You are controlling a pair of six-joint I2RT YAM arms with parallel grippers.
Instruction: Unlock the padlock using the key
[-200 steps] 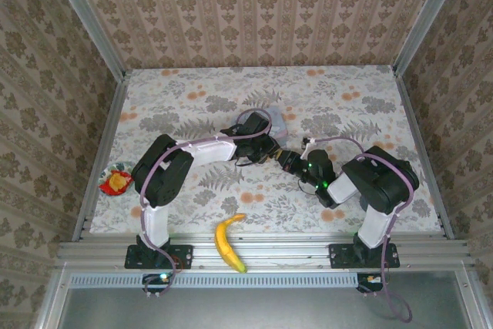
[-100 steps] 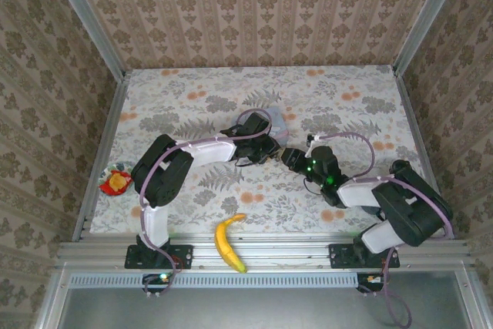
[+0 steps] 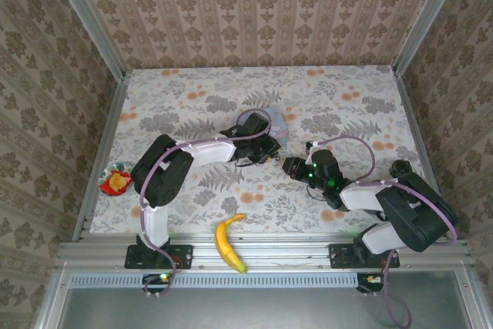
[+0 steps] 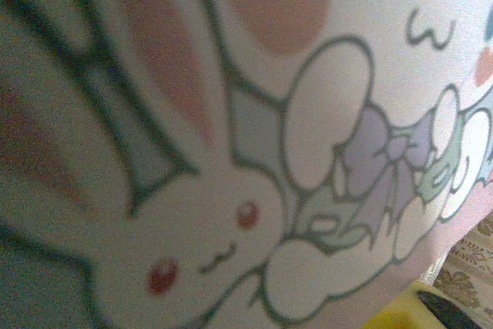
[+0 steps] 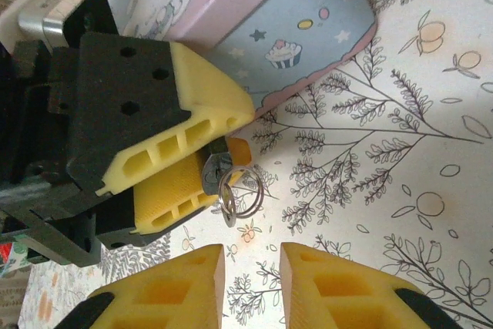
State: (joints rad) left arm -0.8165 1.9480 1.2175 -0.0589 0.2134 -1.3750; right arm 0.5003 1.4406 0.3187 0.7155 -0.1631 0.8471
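Since the earlier top view, the right claw [image 3: 290, 166] has backed a little toward the lower right, leaving a gap to the left claw [image 3: 271, 149] where the two had nearly met. In the right wrist view the padlock [image 5: 215, 166] shows as a small dark-grey metal piece just left of centre, pinched between the yellow pads of the left claw [image 5: 233, 140], which is closed on it and holds it off the counter [image 5: 400, 152], apparently so its keyed end faces the other arm. A thin wire ring [image 5: 246, 193] hangs from it, and the slim silvery bit at the ring's lower edge is probably the key [image 5: 229, 216]; I cannot tell whether it sits in the lock. The right claw [image 5: 252, 267] is spread open and empty at the bottom edge, its gap lined up below the ring, which suggests a fresh approach to take the key. Just behind the held lock lies a pale blue tin [image 5: 269, 21], whose bunny print [image 4: 246, 190] looms before the left wrist camera. A banana [image 3: 228, 243] lies well apart, near the arm bases.
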